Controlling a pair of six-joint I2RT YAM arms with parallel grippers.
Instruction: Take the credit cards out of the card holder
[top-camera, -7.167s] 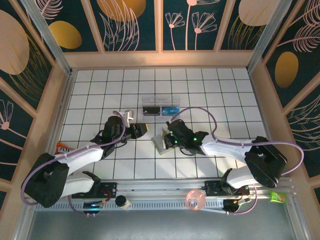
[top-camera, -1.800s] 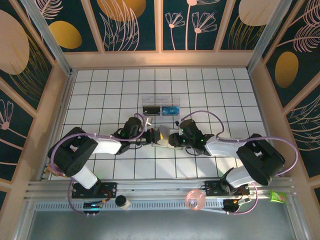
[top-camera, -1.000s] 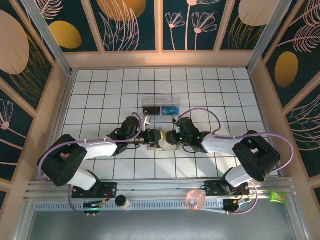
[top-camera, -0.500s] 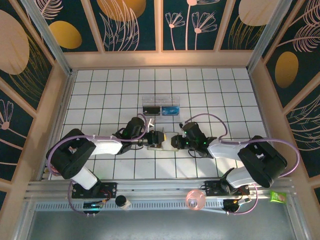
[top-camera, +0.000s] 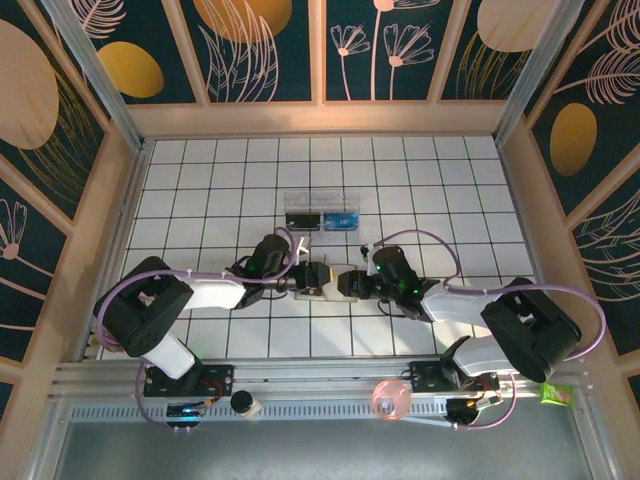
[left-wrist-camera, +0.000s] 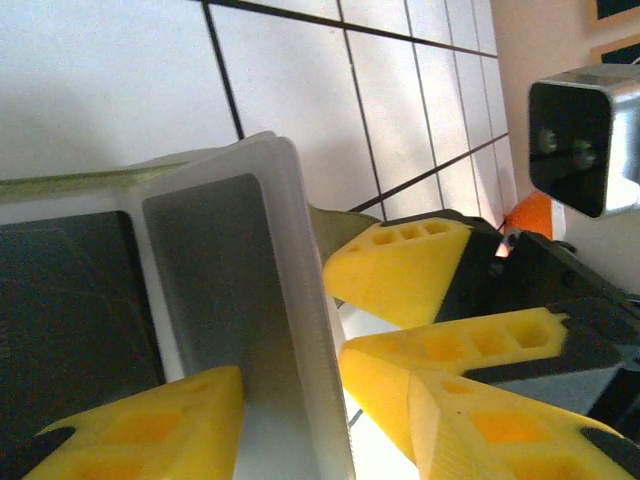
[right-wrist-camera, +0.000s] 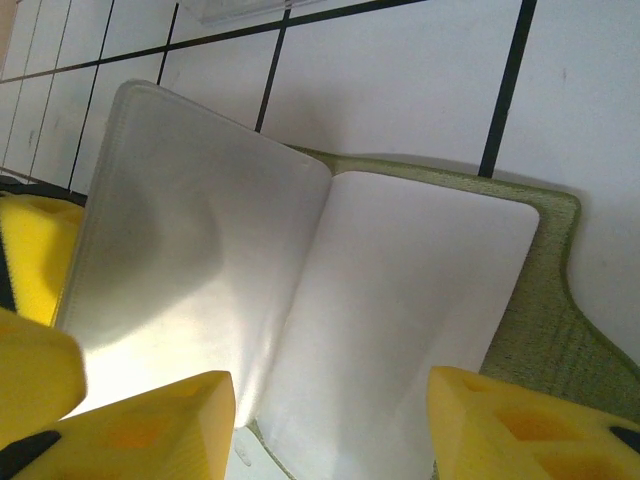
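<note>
**Item:** card holder, olive cover, cream inside. Lies opened like a book on the tiled surface, near its middle, just in front of a clear plastic box.

**Detail:** one clear sleeve leaf stands raised off the spine. A dark panel under plastic in the left wrist view may be a card; I cannot tell.

**Step (judged):** holder opened, two cards already out.

**Next move (judged):** one side pins the cover flat while the other finds a card edge and slides it free.

**Left pincer**: spread, straddling the raised leaf, not pinching it.

**Right pincer**: spread wide over the cream page, holding nothing.

**Arms:** both stretched low and inward, pincers facing each other across the holder.
</note>
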